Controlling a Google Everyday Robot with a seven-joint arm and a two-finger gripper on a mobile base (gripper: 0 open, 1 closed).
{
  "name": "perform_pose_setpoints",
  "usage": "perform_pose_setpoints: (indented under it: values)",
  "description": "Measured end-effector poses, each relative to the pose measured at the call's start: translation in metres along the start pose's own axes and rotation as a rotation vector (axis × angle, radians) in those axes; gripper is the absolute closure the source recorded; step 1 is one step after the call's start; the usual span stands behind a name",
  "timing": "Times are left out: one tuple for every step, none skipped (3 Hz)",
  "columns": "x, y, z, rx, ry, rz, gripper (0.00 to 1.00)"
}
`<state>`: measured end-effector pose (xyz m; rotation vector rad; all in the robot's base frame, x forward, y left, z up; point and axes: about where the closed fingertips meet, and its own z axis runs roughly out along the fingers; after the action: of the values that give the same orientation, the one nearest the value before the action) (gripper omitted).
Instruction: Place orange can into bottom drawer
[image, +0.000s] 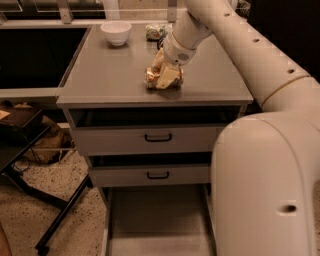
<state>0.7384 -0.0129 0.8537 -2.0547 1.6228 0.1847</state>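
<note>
The orange can (151, 78) lies on its side on the grey cabinet top (110, 75), near the front edge. My gripper (163, 73) comes down on it from the upper right. One cream finger is in front of the can and the other behind it, closed against it, and the can still rests on the top. The bottom drawer (155, 220) is pulled open below, showing its plain grey floor. My large white arm (265, 165) stands just right of the drawer.
A white bowl (116, 32) and a pale green-and-white packet (155, 31) sit at the back of the cabinet top. Two closed grey drawers with black handles (158, 137) are above the open one. Black stand legs (55, 220) cross the speckled floor on the left.
</note>
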Motion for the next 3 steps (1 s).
perform_pose_setpoints:
  values:
    - [-0.011, 0.017, -0.064, 0.157, 0.004, 0.008, 1.0]
    - [-0.055, 0.05, -0.14, 0.34, -0.043, -0.038, 1.0]
    - [-0.121, 0.097, -0.165, 0.433, -0.163, -0.119, 1.0]
